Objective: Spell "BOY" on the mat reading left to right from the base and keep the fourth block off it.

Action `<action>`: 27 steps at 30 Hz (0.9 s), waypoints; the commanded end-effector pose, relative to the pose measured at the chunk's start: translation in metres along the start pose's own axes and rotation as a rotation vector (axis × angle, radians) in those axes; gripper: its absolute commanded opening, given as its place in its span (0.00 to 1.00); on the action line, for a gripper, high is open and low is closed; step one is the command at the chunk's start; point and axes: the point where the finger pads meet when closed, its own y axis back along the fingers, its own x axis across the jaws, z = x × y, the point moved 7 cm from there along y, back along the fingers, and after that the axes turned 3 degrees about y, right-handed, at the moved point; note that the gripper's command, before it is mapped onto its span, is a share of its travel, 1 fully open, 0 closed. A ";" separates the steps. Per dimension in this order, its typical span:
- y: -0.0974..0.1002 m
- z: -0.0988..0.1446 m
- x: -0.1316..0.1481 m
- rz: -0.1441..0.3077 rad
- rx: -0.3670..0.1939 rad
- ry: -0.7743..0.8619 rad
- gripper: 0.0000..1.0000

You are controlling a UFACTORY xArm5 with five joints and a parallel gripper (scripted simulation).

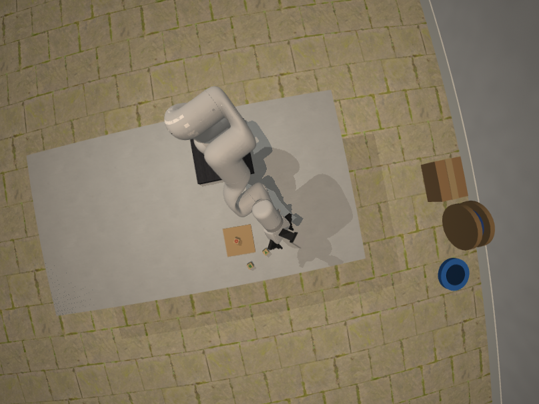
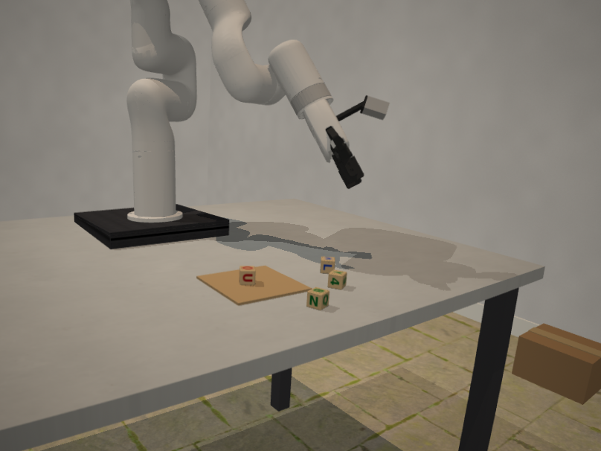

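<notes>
One block sits on the tan mat, near its middle, showing a red letter on the side that faces the exterior camera and a red mark on top. The mat lies flat on the grey tabletop, in front of the arm's black base plate.

Off the mat, just past its edge, three more blocks wait in a loose cluster. The nearest one carries green characters on its visible sides and stands just beside the mat's corner; from above it shows at. Behind it comes a block with a green mark on its side, and behind that a block with a blue letter. These two stand close together, nearly touching in the exterior view. From above only one of them is plain; the other is covered by the arm.

Up above that cluster hangs the tool, well clear of the tabletop, tilted down and outward, its dark fingers spread wide with nothing between them. A small grey box on a black stalk juts from the wrist.

Beyond the tabletop, on the stone floor, lie a cardboard box, a brown disc-shaped thing and a blue ring-shaped container.
</notes>
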 end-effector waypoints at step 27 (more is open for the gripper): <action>-0.046 -0.025 0.047 -0.059 -0.180 -0.049 1.00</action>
